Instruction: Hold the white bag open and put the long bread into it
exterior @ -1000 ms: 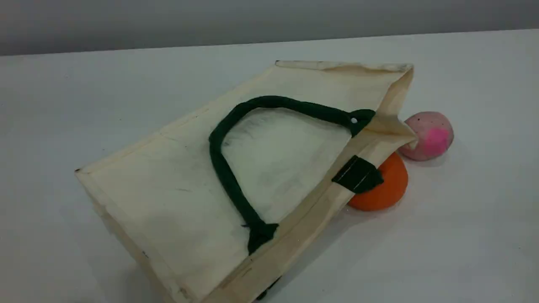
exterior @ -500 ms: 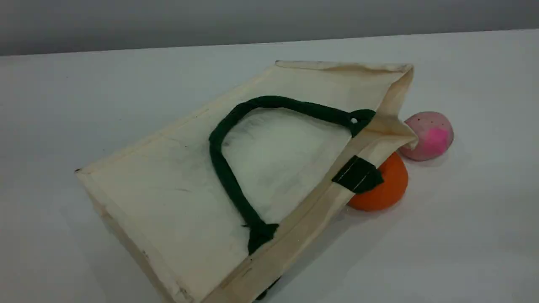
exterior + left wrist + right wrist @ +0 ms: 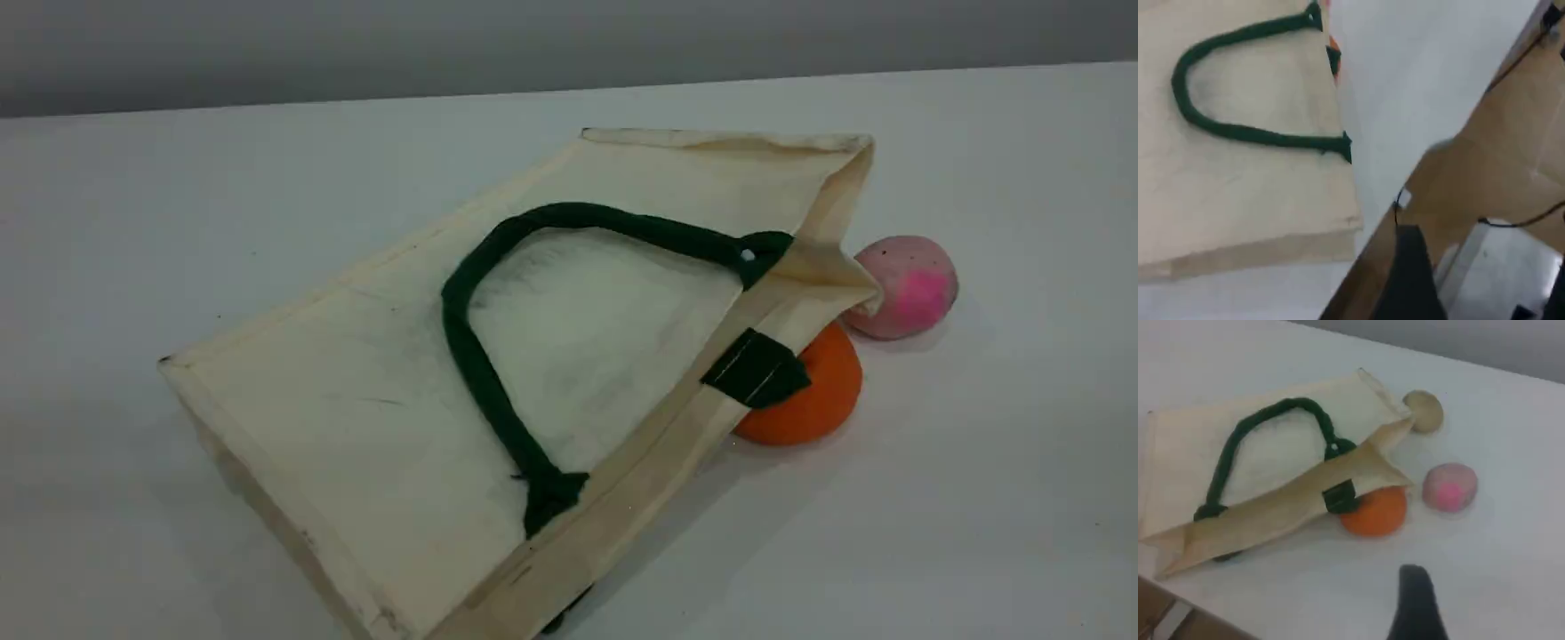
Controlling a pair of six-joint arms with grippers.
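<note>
The white bag (image 3: 356,391) lies flat on its side on the table, its mouth toward the right and its green handle (image 3: 471,356) resting on top. It also fills the left of the left wrist view (image 3: 1238,193) and the left of the right wrist view (image 3: 1271,453). The long bread is out of view in every frame. Neither gripper shows in the scene view. One dark fingertip (image 3: 1408,273) of my left gripper hangs past the table's edge, right of the bag. My right gripper's fingertip (image 3: 1418,600) hovers over bare table, nearer than the bag's mouth. Nothing is held.
A round orange fruit (image 3: 822,396) sits half under the bag's mouth flap, a pink ball (image 3: 907,284) just beyond it. A small beige lump (image 3: 1423,410) lies by the bag's far corner. The table edge (image 3: 1371,227) drops to a brown floor with cables.
</note>
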